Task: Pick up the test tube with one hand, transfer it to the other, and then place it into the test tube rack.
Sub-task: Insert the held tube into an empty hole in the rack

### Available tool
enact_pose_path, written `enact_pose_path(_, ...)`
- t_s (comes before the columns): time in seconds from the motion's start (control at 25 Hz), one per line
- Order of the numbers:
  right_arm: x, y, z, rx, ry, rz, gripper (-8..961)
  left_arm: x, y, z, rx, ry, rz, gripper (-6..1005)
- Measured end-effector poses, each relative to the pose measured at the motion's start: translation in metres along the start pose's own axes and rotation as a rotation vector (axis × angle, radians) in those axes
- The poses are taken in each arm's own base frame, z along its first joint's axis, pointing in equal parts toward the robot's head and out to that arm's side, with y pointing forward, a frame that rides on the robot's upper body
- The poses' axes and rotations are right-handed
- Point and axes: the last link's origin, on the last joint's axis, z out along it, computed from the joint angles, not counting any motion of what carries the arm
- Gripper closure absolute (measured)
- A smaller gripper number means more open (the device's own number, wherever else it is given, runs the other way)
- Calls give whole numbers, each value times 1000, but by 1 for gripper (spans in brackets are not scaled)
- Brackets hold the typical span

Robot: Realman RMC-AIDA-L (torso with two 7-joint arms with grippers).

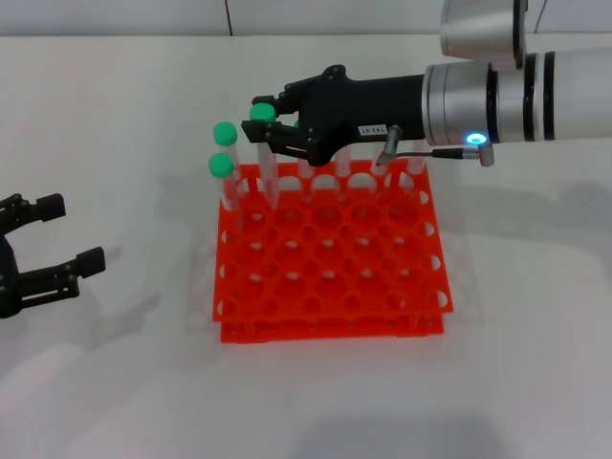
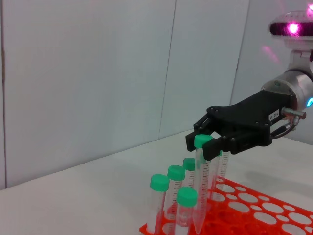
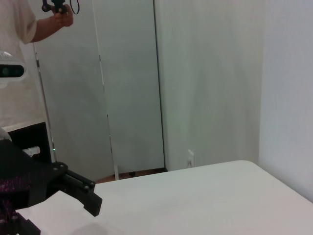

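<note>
My right gripper (image 1: 271,122), black with a small white label, is shut on a test tube (image 1: 269,163) just under its green cap. It holds the tube upright over the back left corner of the orange-red rack (image 1: 330,328), with the lower end just above the holes. The left wrist view shows this gripper (image 2: 206,142) and the tube (image 2: 201,191) with its tip at the level of the rack (image 2: 254,205). Several other green-capped tubes (image 1: 223,164) stand beside it in the rack. My left gripper (image 1: 76,229) is open and empty, low at the left, apart from the rack.
The rack stands on a white table (image 1: 516,382) with a white wall behind. More tubes (image 2: 176,196) cluster in the rack's near corner in the left wrist view. A person (image 3: 19,29) stands far off in the right wrist view.
</note>
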Motion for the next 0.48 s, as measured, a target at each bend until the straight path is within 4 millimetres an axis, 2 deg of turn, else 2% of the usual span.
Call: enact_pose_path(0.48,12,2,-4,29,5,25,572,2,-2,1,-1,1,6,104)
